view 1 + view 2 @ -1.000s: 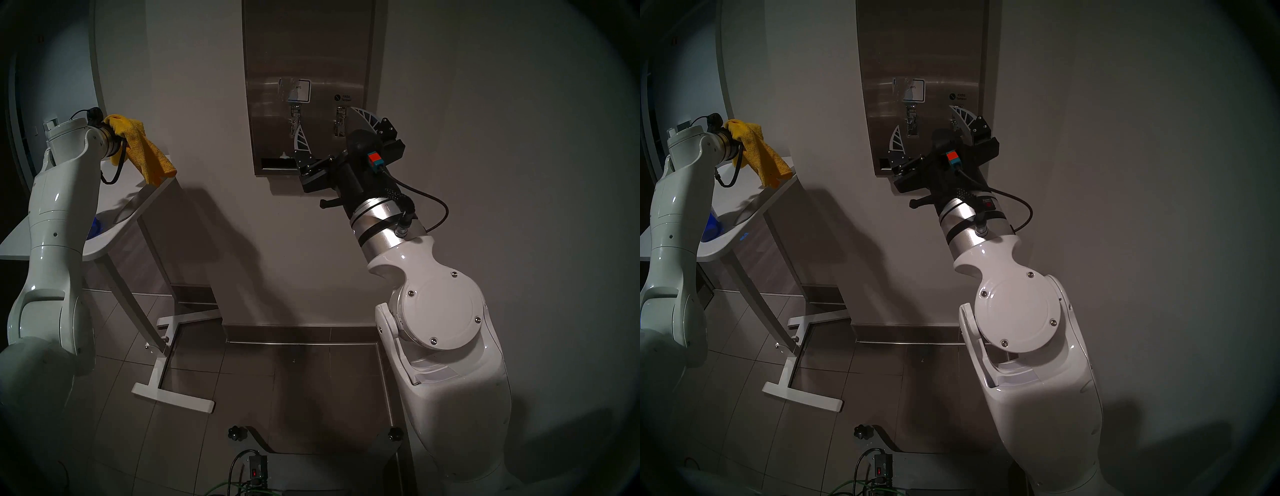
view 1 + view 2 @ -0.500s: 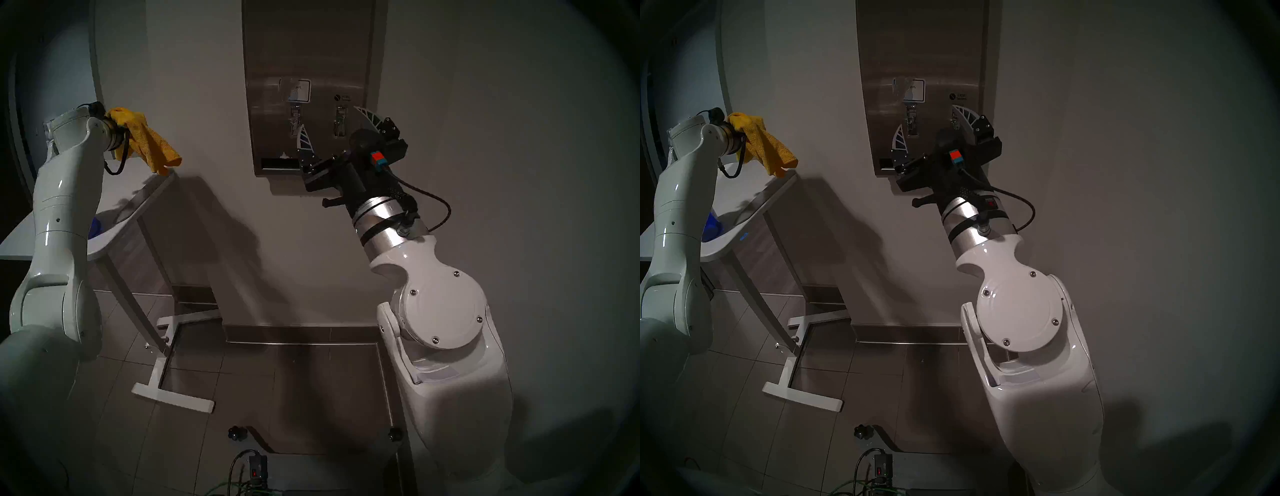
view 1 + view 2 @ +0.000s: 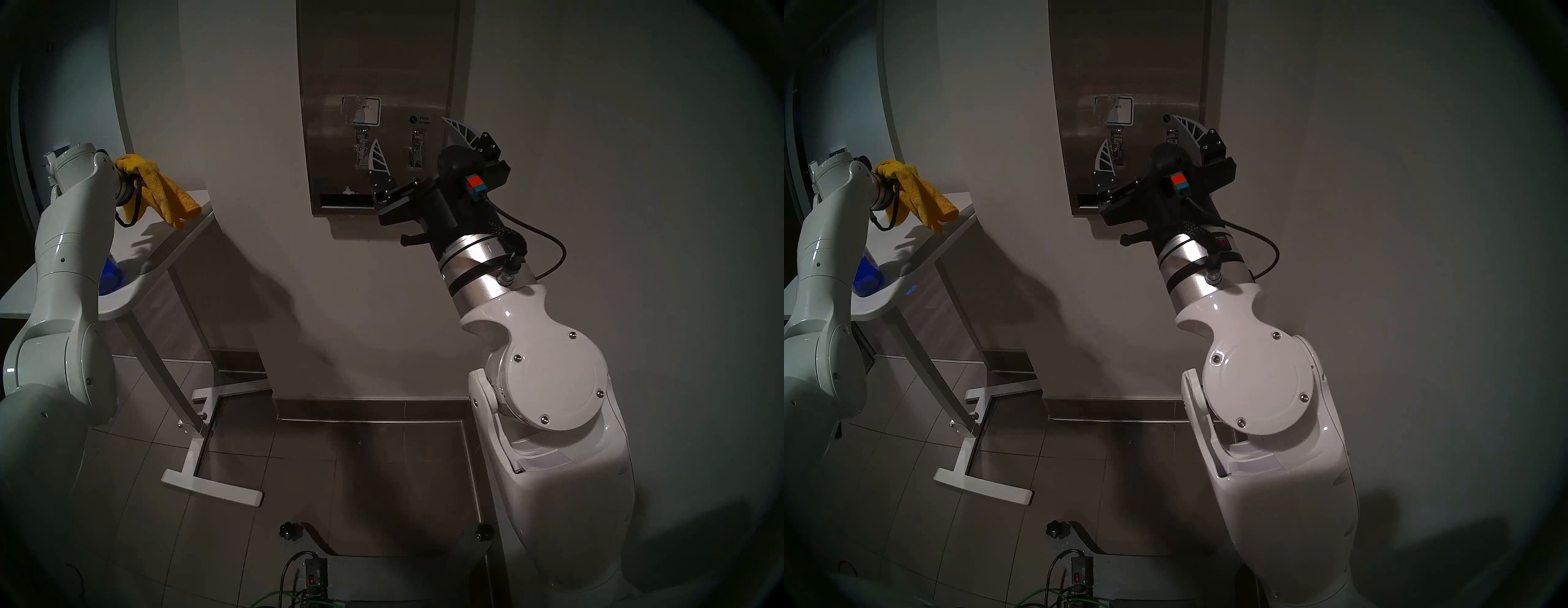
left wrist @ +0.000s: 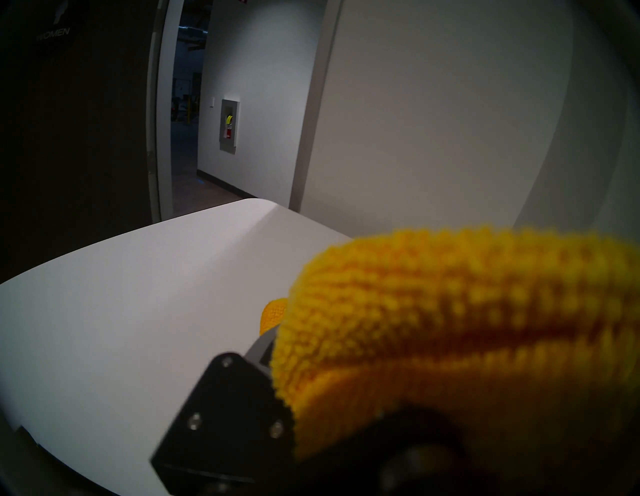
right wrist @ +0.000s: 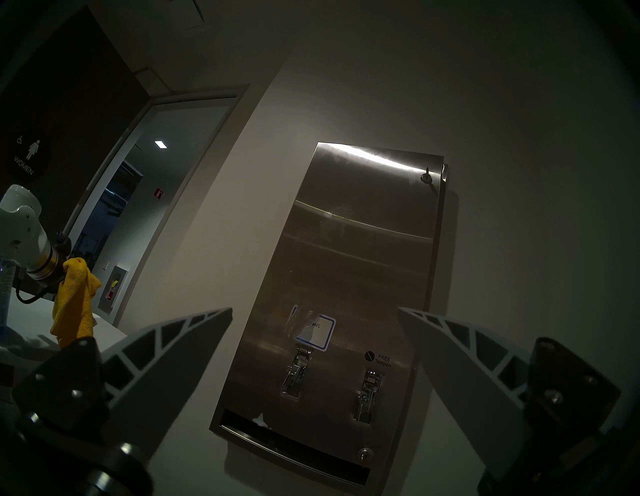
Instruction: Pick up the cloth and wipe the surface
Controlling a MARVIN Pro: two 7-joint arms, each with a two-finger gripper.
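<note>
The mustard-yellow cloth [image 3: 163, 193] hangs bunched from my left gripper [image 3: 135, 183], which is shut on it above the white table's far corner. In the left wrist view the cloth [image 4: 450, 329] covers the fingers, and only a black finger mount [image 4: 225, 408] shows. The surface, a tall brushed-steel dispenser front [image 3: 377, 63], hangs on the wall with a white-blue label [image 3: 367, 111], two knobs and a dark slot [image 3: 339, 199]. My right gripper [image 3: 410, 131] is open in front of its lower part, apart from it, with nothing between the fingers [image 5: 173, 346].
A white table [image 3: 197, 204] on a metal leg frame [image 3: 212, 488] stands at the left against the wall, with a blue object [image 3: 111, 276] on it. An open doorway [image 4: 183, 121] lies beyond the table. Tiled floor spreads below the dispenser.
My left arm has drawn back to the left and dropped a little, carrying the cloth with it. My right arm has shifted slightly up and to the right, still open.
</note>
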